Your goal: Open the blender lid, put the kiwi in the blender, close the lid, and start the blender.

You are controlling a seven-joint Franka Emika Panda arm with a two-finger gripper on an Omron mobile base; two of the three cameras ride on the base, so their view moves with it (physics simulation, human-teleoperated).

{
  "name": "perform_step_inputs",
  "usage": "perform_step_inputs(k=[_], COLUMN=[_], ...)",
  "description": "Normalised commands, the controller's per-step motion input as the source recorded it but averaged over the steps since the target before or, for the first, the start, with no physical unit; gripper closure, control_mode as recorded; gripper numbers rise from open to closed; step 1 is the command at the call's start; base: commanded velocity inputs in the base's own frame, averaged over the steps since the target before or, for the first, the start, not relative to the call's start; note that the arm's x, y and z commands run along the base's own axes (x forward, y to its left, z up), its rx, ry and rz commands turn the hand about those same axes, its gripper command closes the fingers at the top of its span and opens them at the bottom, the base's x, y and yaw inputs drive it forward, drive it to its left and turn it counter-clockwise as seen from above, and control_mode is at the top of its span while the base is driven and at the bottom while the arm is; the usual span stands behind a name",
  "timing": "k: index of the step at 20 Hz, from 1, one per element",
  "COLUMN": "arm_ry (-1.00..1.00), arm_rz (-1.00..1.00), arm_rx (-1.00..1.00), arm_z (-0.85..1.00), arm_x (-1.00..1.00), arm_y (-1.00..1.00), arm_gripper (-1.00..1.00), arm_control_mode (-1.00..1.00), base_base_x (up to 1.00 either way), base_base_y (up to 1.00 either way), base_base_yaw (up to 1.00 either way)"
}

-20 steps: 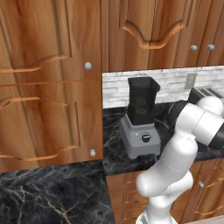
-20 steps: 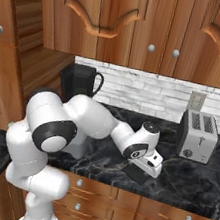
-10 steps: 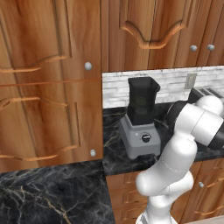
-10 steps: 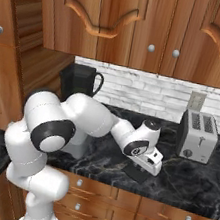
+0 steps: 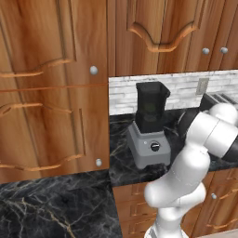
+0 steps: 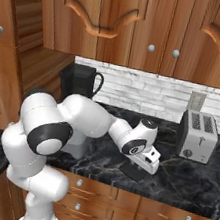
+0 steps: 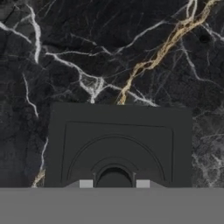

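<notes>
My gripper [image 6: 149,165] holds over the blender lid [image 7: 118,146] on the counter [image 7: 131,52]; finger state undeterminable. Blender [image 5: 149,125] open; kiwi, closing, starting remain.

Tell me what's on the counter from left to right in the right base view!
Blender → gripper over the lid → toaster.

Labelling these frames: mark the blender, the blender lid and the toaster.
blender [image 5: 149,148]: left base view, front of its grey base beside the knob.
blender lid [image 7: 118,144]: hand view, middle of its flat black top.
toaster [image 6: 198,139]: right base view, its silver-grey front face.
</notes>
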Motion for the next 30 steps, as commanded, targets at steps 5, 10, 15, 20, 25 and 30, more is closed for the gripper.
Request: perform_step_inputs(k=[5,10,15,20,25,30], arm_ry=[-0.15,-0.14,-0.12,-0.15,-0.17,-0.16], arm_rz=[0.0,0.0,0.03,0.09,0.1,0.11], arm_rx=[0.0,-0.08,-0.15,-0.15,-0.09,-0.04], arm_z=[0.94,1.0,1.0,1.0,1.0,0.94], arm_x=[-0.48,-0.39,-0.12,-0.11,-0.45,-0.56], arm_y=[0.0,0.1,0.44,0.52,0.25,0.39], arm_gripper=[1.0,1.0,1.0,1.0,1.0,1.0], arm_control_mode=[-1.0,-1.0,-1.0,-1.0,-1.0,-1.0], base_base_x=[0.0,0.0,0.0,0.0,0.0,0.0], base_base_y=[0.0,0.0,0.0,0.0,0.0,0.0], base_base_yaw=[0.0,0.0,0.0,0.0,0.0,0.0])
